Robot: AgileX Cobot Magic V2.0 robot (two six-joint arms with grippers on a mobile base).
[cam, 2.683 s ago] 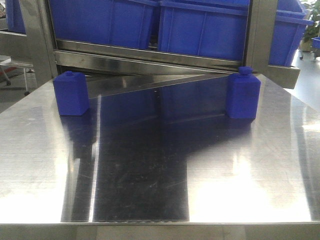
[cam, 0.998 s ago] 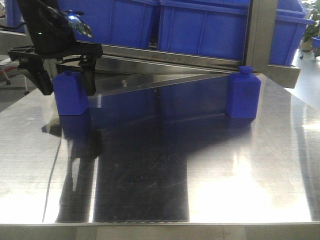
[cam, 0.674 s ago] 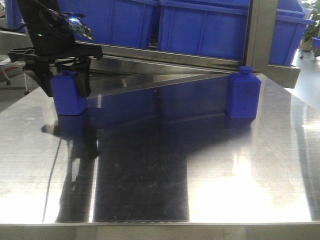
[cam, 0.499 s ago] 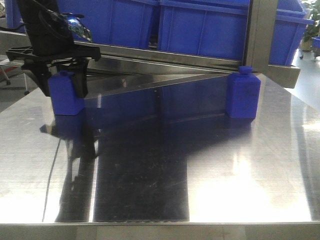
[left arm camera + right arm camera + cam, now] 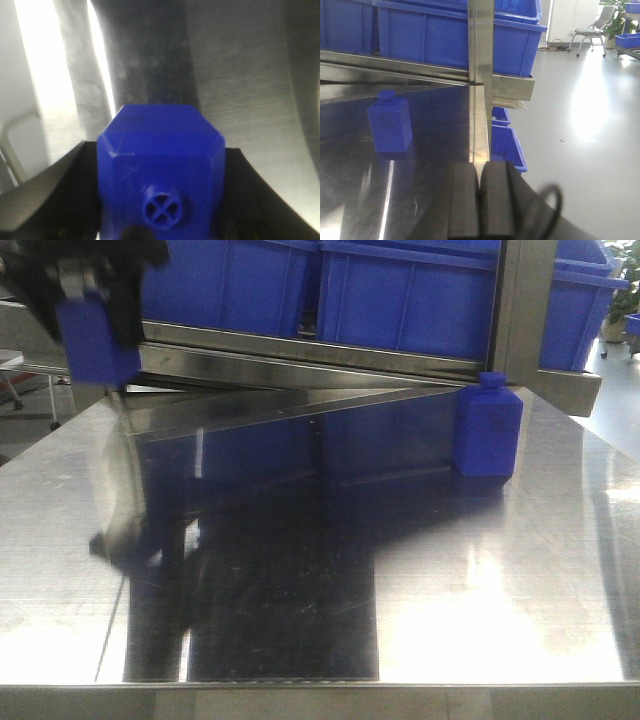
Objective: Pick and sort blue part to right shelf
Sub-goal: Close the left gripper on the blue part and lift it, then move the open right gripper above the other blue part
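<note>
Now the wide steel table (image 5: 480, 620) reaches to the shelf (image 5: 300, 350) at its far edge, and this shelf carries big blue bins (image 5: 400, 295). A second blue part (image 5: 487, 430) stands upright near the far right corner of the table.

The held blue part (image 5: 95, 340) hangs in the air over the far left corner, clear of the surface. The left pincer (image 5: 92, 300) is clenched on its two sides. The right pincer (image 5: 480, 200) waits off the right edge, with its pads pressed together on nothing.

I judge the step is the carry to the left. It should go high enough to pass the shelf rail. The grip must stay firm, because the smooth plastic may slip.
</note>
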